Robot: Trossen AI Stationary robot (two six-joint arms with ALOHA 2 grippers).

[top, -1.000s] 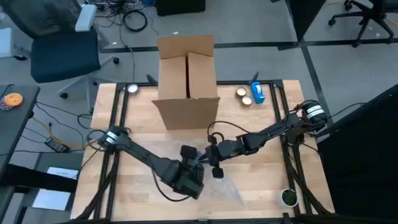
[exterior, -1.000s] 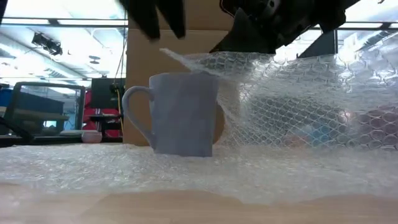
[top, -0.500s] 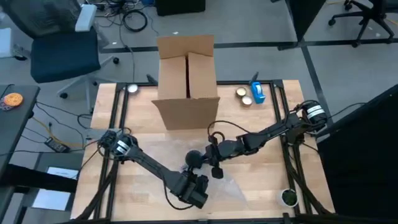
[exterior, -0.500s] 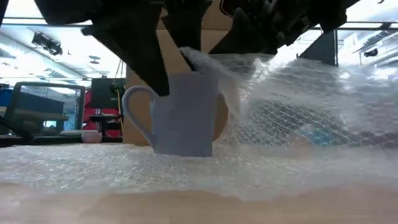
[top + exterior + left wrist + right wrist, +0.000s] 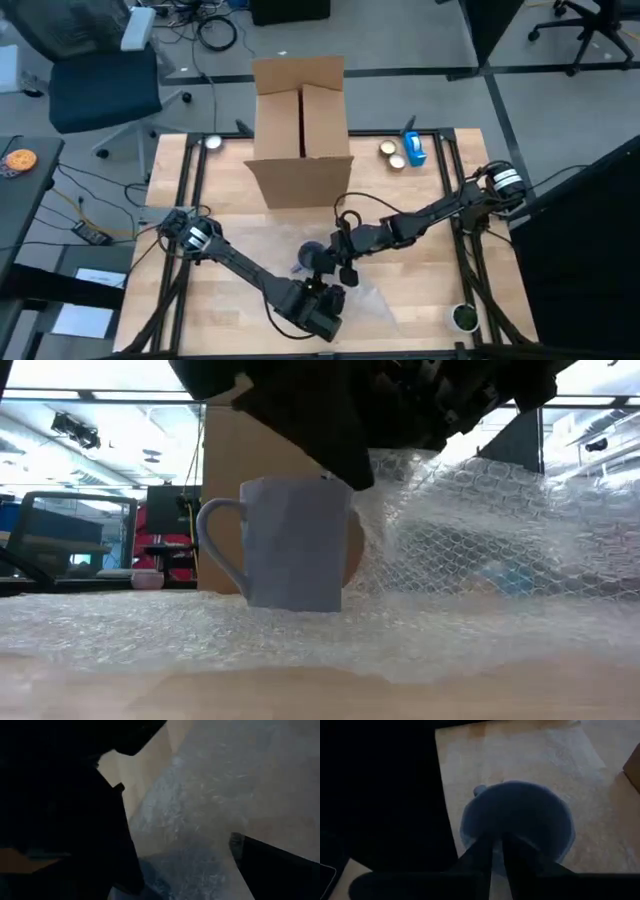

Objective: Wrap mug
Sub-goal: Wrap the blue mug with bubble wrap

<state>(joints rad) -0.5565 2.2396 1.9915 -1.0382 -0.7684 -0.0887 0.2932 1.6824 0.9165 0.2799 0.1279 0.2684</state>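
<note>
A smooth pale-blue mug (image 5: pixel 290 545) stands upright on crinkly bubble wrap (image 5: pixel 300 635). The right end effector (image 5: pixel 499 851) hovers at its rim; whether the left end effector (image 5: pixel 325 300) is spread cannot be told.

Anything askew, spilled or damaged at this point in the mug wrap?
Nothing stands out. The mug stands upright on the bubble wrap, with one side of the sheet lifted up against it. The right gripper sits at the mug's rim; the left gripper hangs close beside it. The cardboard box stands open behind.
</note>
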